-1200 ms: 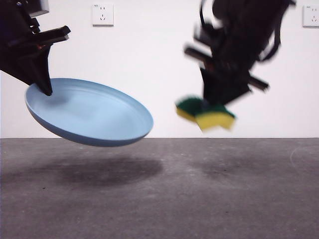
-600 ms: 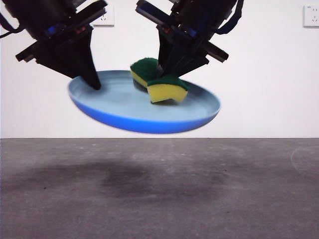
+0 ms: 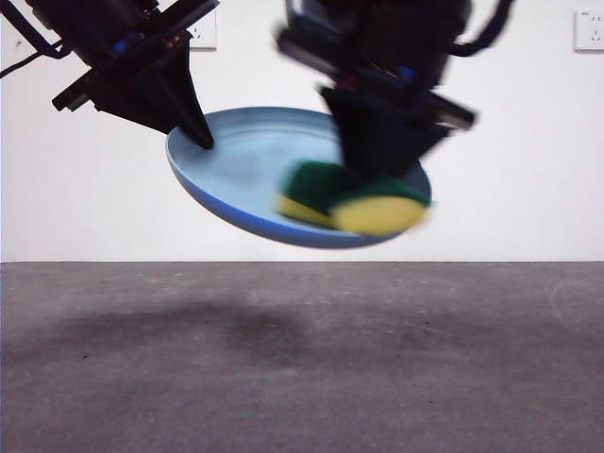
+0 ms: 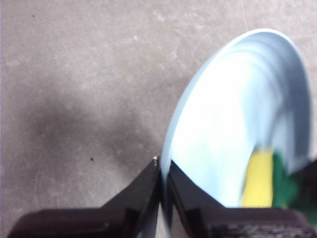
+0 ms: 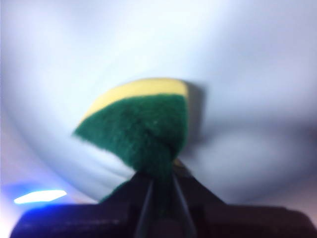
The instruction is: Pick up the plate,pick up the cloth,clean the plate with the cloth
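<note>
The light-blue plate (image 3: 255, 160) hangs tilted in the air above the table. My left gripper (image 3: 201, 140) is shut on its rim at the left; the left wrist view shows the jaws pinching the plate's edge (image 4: 163, 171). My right gripper (image 3: 377, 179) is shut on the cloth, a yellow and green sponge (image 3: 354, 200), and presses it against the plate's near right part. In the right wrist view the cloth (image 5: 143, 121) sits squeezed between the jaws against the plate (image 5: 237, 59). The cloth also shows in the left wrist view (image 4: 262, 178). The picture is blurred by motion.
The grey table (image 3: 302, 359) lies below with the plate's shadow on it. A white wall with sockets (image 3: 590, 28) stands behind.
The cloth has slid from the plate's middle to its near right edge. The plate has shifted a little right and tilted more toward the camera. Both grips are unchanged.
</note>
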Tool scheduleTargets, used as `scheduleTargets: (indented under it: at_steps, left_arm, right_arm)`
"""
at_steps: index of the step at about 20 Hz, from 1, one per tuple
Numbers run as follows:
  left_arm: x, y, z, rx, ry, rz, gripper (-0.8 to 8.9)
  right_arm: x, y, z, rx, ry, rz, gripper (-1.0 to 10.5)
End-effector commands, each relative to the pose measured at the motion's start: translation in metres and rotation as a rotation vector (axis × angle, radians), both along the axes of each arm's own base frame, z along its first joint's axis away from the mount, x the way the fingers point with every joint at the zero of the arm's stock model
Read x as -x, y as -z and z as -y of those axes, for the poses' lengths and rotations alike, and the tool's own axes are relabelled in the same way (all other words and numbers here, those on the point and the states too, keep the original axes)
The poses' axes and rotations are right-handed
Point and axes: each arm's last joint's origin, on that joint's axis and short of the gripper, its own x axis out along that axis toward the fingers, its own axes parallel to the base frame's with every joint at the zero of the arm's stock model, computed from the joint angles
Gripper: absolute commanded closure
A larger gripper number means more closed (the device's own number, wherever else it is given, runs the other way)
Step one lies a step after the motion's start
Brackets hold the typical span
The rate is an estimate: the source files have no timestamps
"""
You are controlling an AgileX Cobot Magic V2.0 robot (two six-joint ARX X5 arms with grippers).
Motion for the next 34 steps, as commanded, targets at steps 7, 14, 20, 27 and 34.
scheduleTargets:
  at_steps: [7, 14, 20, 27, 34]
  left_arm:
    - [0.002, 0.002, 0.001, 0.023, 0.014, -0.041, 8.2]
    - [-0.001, -0.001, 0.002, 0.053, -0.003, -0.008, 8.2]
    - [-0.005, -0.005, 0.001, 0.099, -0.031, 0.02, 8.2]
    - [-0.002, 0.002, -0.005, -0.076, -0.063, 0.029, 8.2]
    - [-0.015, 0.012, -0.013, -0.306, -0.199, 0.115, 8.21]
  right_arm:
    - [-0.023, -0.011, -0.003, 0.067, 0.196, 0.386, 9.6]
    - [-0.019, -0.019, -0.028, -0.406, -0.075, 0.162, 9.6]
    - [0.001, -0.002, -0.016, -0.095, -0.079, 0.047, 9.6]
    - [-0.002, -0.045, -0.002, -0.003, 0.163, 0.505, 9.6]
    - [0.029, -0.104, 0.025, -0.266, 0.142, 0.624, 9.6]
